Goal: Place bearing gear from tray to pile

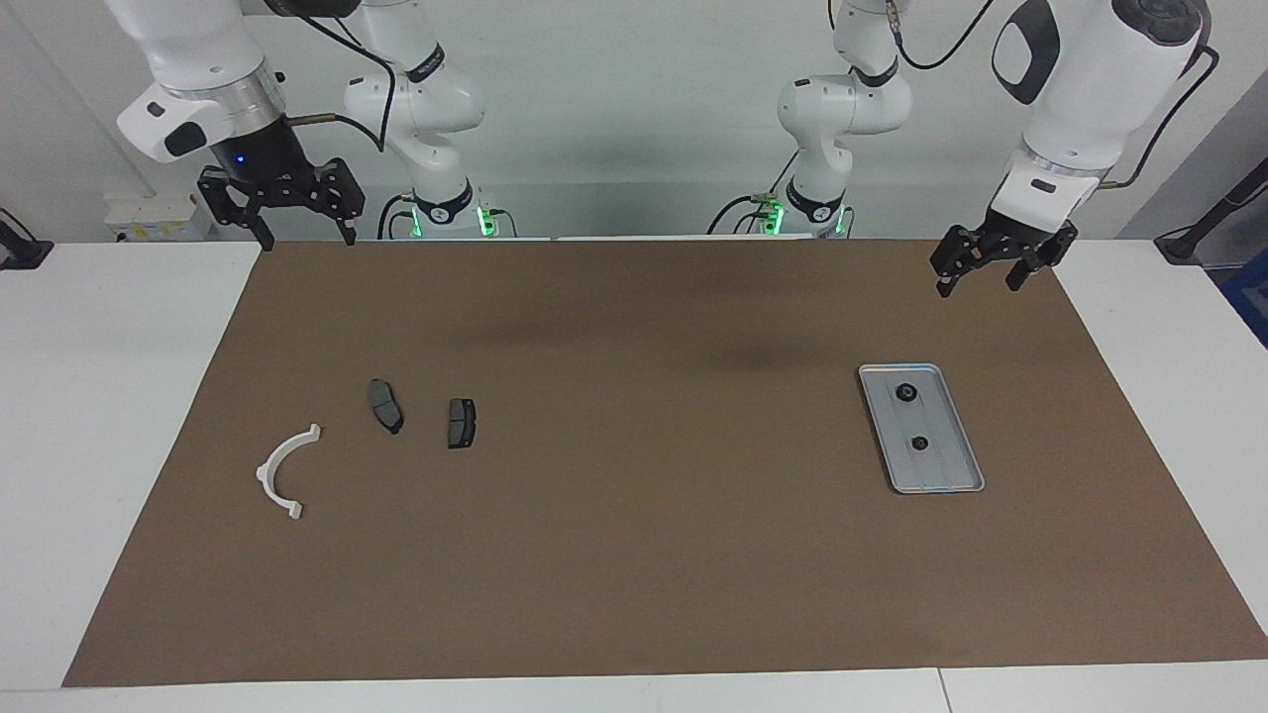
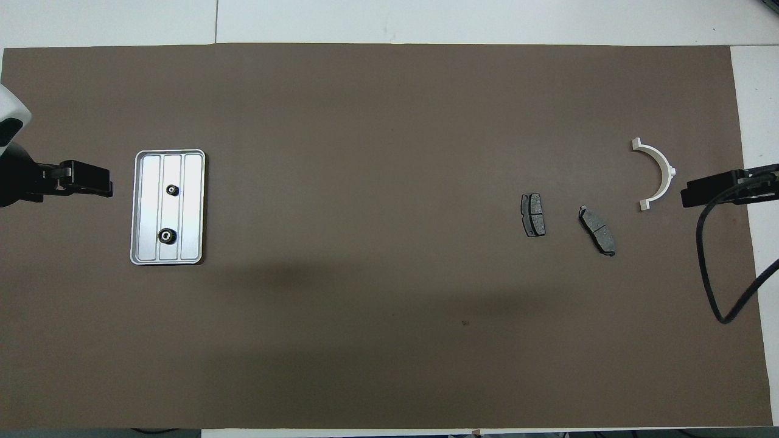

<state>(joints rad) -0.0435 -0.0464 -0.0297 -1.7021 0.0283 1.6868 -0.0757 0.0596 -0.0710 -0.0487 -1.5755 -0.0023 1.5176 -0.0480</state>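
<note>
Both arms parked high, left gripper (image 1: 1001,265) open and empty above the tray (image 1: 956,473) holding two gears (image 1: 905,393), right gripper (image 1: 297,213) open above the pile (image 1: 381,436), so left suits the pick

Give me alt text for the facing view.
Two small bearing gears sit in a metal tray on a brown mat, with two brake pads and a white half-ring bracket toward the other end. The left gripper and right gripper hang open above.
</note>
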